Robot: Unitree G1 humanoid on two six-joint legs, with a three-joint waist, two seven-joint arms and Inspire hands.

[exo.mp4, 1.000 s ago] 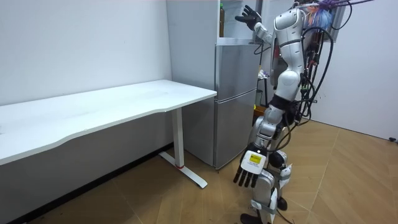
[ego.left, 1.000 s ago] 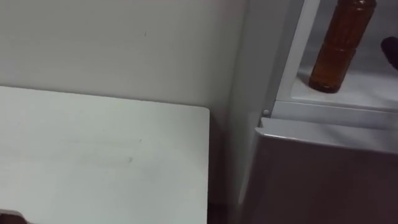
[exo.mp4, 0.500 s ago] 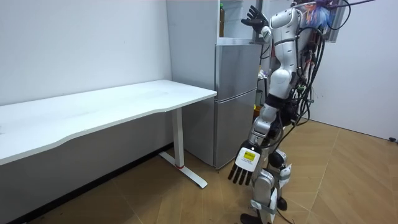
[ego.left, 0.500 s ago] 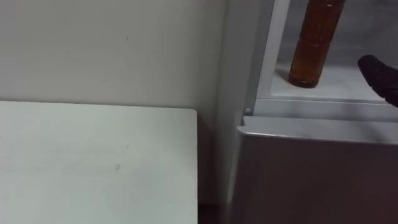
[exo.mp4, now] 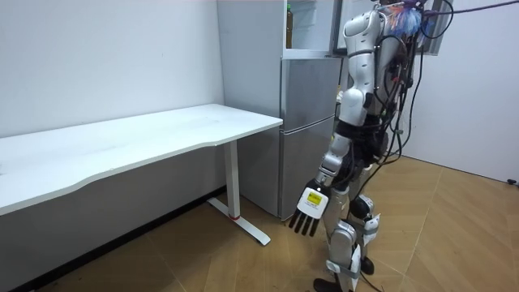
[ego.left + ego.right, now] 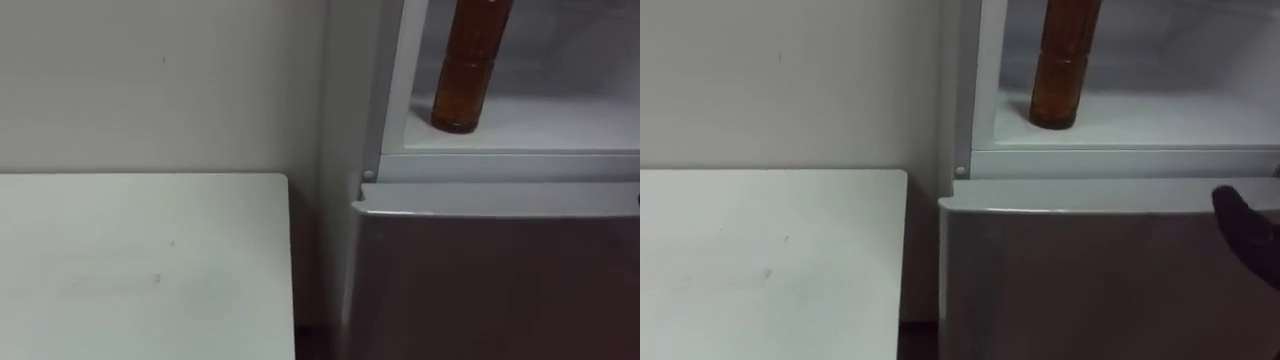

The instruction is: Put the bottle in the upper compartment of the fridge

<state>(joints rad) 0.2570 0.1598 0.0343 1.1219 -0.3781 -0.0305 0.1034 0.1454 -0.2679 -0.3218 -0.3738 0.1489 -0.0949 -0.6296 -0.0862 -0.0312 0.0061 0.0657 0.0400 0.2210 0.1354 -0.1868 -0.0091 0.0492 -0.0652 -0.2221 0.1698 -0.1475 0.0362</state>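
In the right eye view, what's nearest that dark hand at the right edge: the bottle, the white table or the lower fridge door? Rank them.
From the right hand:
1. Lower fridge door, right at the hand.
2. Bottle, up and left, standing in the upper fridge.
3. White table, far left.

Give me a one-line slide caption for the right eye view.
Brown bottle stands upright on the upper fridge shelf; the right hand is clear of it, at the view's right edge.
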